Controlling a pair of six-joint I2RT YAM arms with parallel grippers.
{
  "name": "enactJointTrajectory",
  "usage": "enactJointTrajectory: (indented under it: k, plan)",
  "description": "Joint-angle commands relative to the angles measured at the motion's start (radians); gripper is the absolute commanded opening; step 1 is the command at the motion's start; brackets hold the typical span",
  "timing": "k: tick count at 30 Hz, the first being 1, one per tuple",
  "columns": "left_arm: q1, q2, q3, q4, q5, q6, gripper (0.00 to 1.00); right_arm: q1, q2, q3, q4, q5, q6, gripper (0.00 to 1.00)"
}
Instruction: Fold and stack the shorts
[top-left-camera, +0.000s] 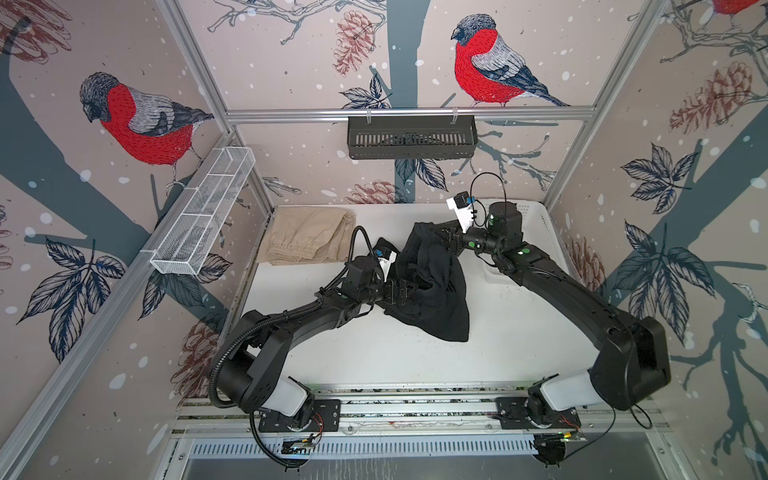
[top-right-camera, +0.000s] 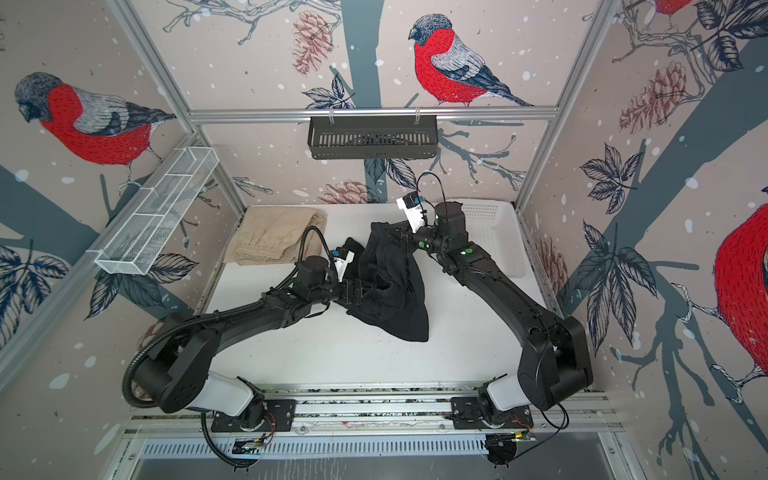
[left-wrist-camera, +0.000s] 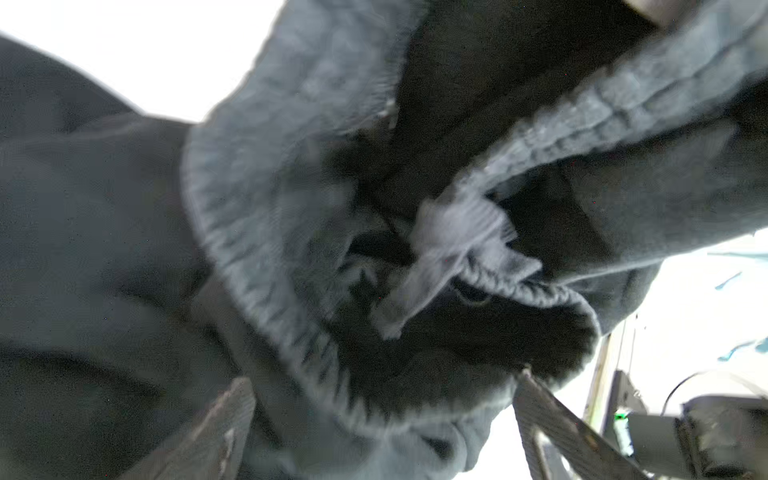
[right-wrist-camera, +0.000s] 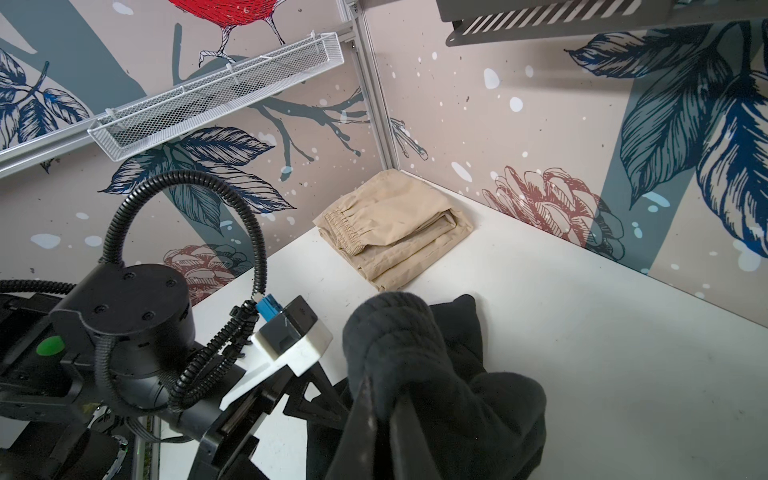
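Observation:
The black shorts (top-left-camera: 440, 299) (top-right-camera: 395, 299) hang bunched over the middle of the white table, their lower end resting on it. My right gripper (top-left-camera: 432, 230) (top-right-camera: 392, 232) (right-wrist-camera: 384, 399) is shut on the black shorts' gathered waistband (right-wrist-camera: 386, 328) and holds that end up. My left gripper (top-left-camera: 409, 291) (top-right-camera: 365, 289) (left-wrist-camera: 382, 378) is open, its fingers (left-wrist-camera: 224, 428) spread wide on either side of the waistband (left-wrist-camera: 291, 332), where a knotted drawstring (left-wrist-camera: 449, 249) shows. The beige shorts (top-left-camera: 309, 235) (top-right-camera: 274, 237) (right-wrist-camera: 395, 224) lie folded in the far left corner.
A white perforated basket (top-left-camera: 536, 224) (top-right-camera: 494, 232) sits at the back right, under the right arm. A white wire basket (top-left-camera: 203, 216) hangs on the left wall and a black slotted shelf (top-left-camera: 411, 137) on the back wall. Bare table (top-left-camera: 415, 353) lies in front.

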Motion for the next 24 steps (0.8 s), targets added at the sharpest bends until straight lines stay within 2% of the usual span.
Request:
enactJointTrajectory:
  k: [1,4,6,8,10,11,12,19,22,24]
  plan:
    - [-0.01,0.036,0.027,-0.006,0.032,0.107,0.97,-0.013,-0.015,-0.008,0.044,-0.021,-0.002,0.02]
    - [-0.01,0.091,0.046,-0.013,0.039,0.102,0.95,-0.018,-0.018,-0.011,0.054,-0.032,0.004,0.02]
    - [-0.01,0.127,0.07,-0.029,0.028,0.087,0.81,-0.021,-0.021,-0.017,0.062,-0.033,0.004,0.02]
    - [-0.009,0.134,0.089,-0.048,0.005,0.091,0.58,-0.026,-0.027,-0.019,0.048,-0.031,-0.008,0.02]
    - [-0.006,0.114,0.12,-0.096,-0.036,0.11,0.29,-0.04,-0.038,-0.027,0.034,-0.025,-0.014,0.02]
    - [-0.001,0.097,0.146,-0.146,-0.06,0.123,0.1,-0.051,-0.047,-0.036,0.031,-0.024,-0.014,0.02]
    - [0.007,0.079,0.182,-0.214,-0.083,0.137,0.0,-0.063,-0.057,-0.05,0.03,-0.025,-0.013,0.02]
    - [0.103,-0.079,0.38,-0.62,-0.292,0.171,0.0,-0.118,-0.133,-0.185,0.056,-0.022,0.01,0.03]
    - [0.139,-0.179,0.396,-0.699,-0.424,0.185,0.0,-0.125,-0.179,-0.25,0.055,0.005,0.019,0.05]
    - [0.142,-0.247,0.368,-0.681,-0.434,0.252,0.0,-0.124,-0.217,-0.293,0.036,0.035,0.021,0.08]
